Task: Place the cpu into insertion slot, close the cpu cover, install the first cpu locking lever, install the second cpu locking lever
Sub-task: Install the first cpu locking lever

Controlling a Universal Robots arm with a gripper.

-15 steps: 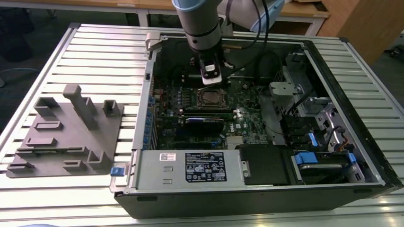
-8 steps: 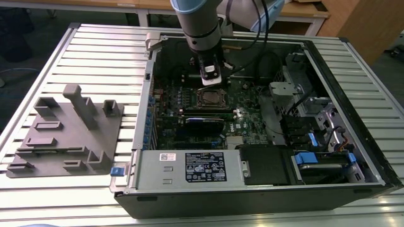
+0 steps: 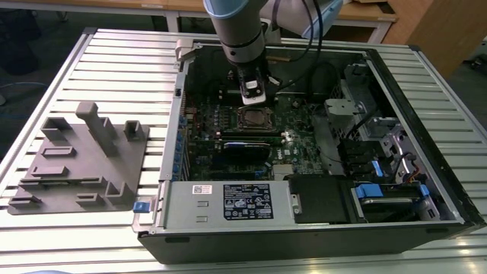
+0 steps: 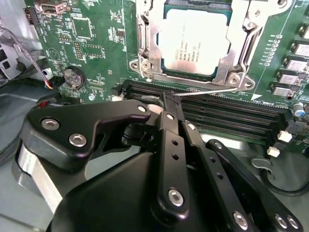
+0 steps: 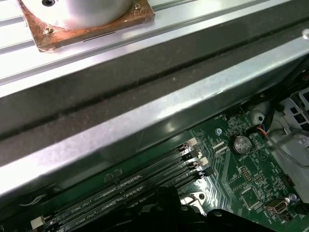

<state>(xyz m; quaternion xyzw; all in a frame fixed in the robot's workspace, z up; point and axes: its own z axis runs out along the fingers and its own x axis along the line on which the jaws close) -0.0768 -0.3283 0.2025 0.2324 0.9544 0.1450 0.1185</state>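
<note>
Inventory, counted as we see it.

- One slatted aluminium counter (image 3: 114,57). It carries one open black computer case (image 3: 426,142) toward the exterior view's right edge. One grey moulded fixture tray (image 3: 80,165) lies toward the exterior view's left edge.
- One green circuit board (image 4: 96,43) on the case floor.
- One small square insertion slot (image 3: 240,118) with a silvery rim, near the board's far edge.
- One cpu (image 4: 195,41), a flat square chip with a dull silver-grey top. It is seated in the slot, and its top bears several lines of dark print.
- One cpu cover (image 4: 150,48), a thin silvery windowed plate. It lies down around the chip, framing it on all sides.
- A thin silvery wire locking lever (image 4: 217,90) lies along the slot's edge beside the memory slots.
- Four long black memory slots (image 4: 231,113), side by side.
- One round silver coin cell (image 4: 74,76) on the board.
- One grey metal box (image 3: 190,205) at the case's near edge, with one black-and-white printed label (image 3: 246,201).
- One black gripper (image 4: 169,96). Its fingertips are clenched together just beside the slot, meeting the lever's near end. We cannot tell whether they pinch it.
</note>
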